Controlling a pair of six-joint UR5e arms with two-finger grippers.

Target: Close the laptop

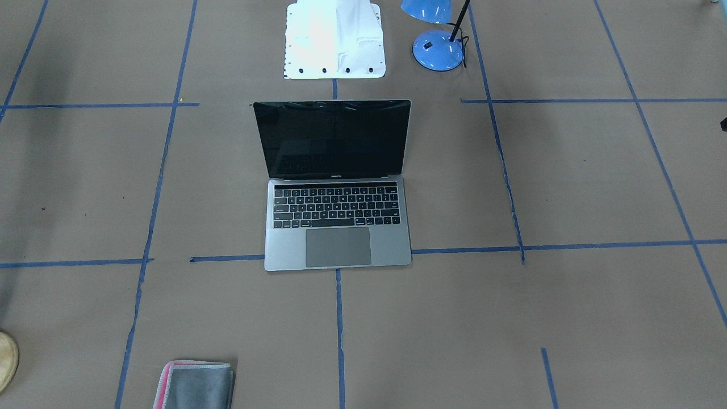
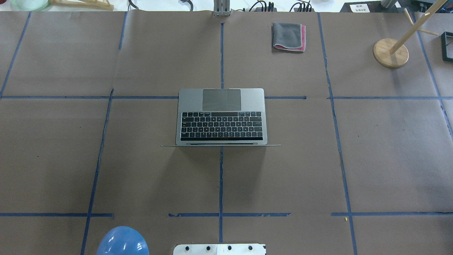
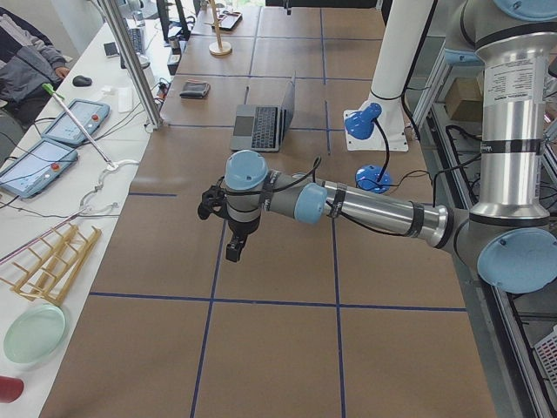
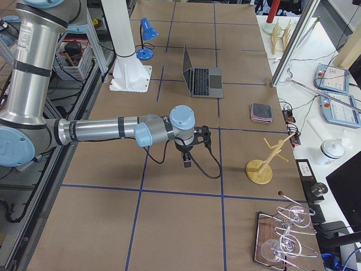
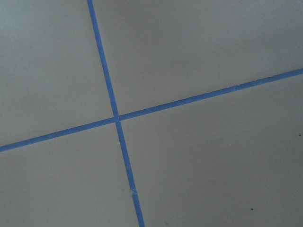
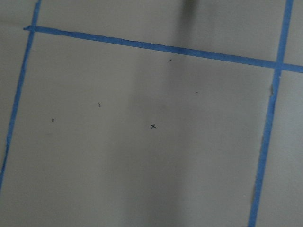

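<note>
Laptop (image 1: 338, 227) open mid-table — lid (image 1: 332, 139) raised, cloth (image 1: 196, 386) well apart

The overhead exterior camera sits behind the robot and looks forward and down, with the far edge of the table (image 2: 389, 159) at its top. The front-facing camera looks steeply down from across that edge, the white base mount (image 1: 334, 40) at its top. Both share the table's middle: laptop (image 1: 338, 221), blue lamp (image 1: 437, 50), folded cloth (image 1: 196, 386). The side cameras look along the table from its ends, with the left arm (image 3: 365, 209) or the right arm (image 4: 113, 131) near. Each wrist camera faces down, close on brown paper (image 6: 142, 156) crossed by blue tape (image 5: 116, 118).
</note>
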